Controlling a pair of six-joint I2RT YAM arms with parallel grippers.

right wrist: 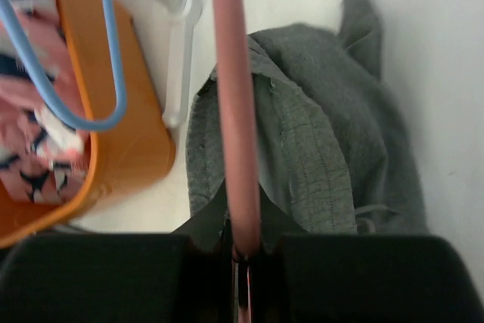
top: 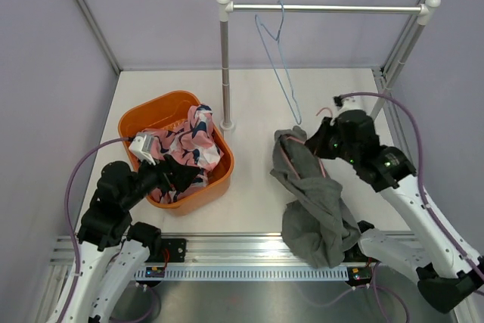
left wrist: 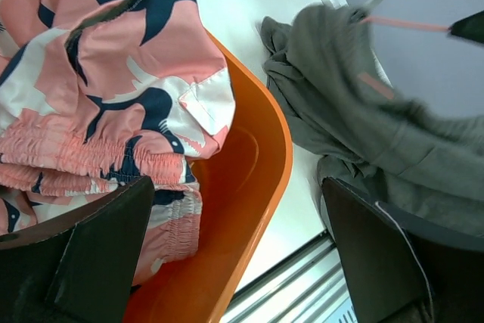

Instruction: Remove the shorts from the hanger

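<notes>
The grey shorts (top: pixel 314 194) hang in a crumpled heap from a pink hanger (top: pixel 286 158), right of centre on the table. My right gripper (top: pixel 314 141) is shut on the pink hanger (right wrist: pixel 236 126), whose rod runs between its jaws, with the grey shorts (right wrist: pixel 318 156) draped below. My left gripper (top: pixel 175 175) is open and empty at the near rim of the orange basket (top: pixel 219 179). In the left wrist view the shorts (left wrist: pixel 363 126) and the pink hanger (left wrist: pixel 404 25) lie to the right of the basket (left wrist: pixel 261 179).
The orange basket holds pink, white and navy patterned shorts (top: pixel 185 145). A clothes rail (top: pixel 325 8) on a white post (top: pixel 224 66) stands at the back with an empty blue hanger (top: pixel 278 58) on it. The blue hanger (right wrist: pixel 60 73) hangs near my right gripper.
</notes>
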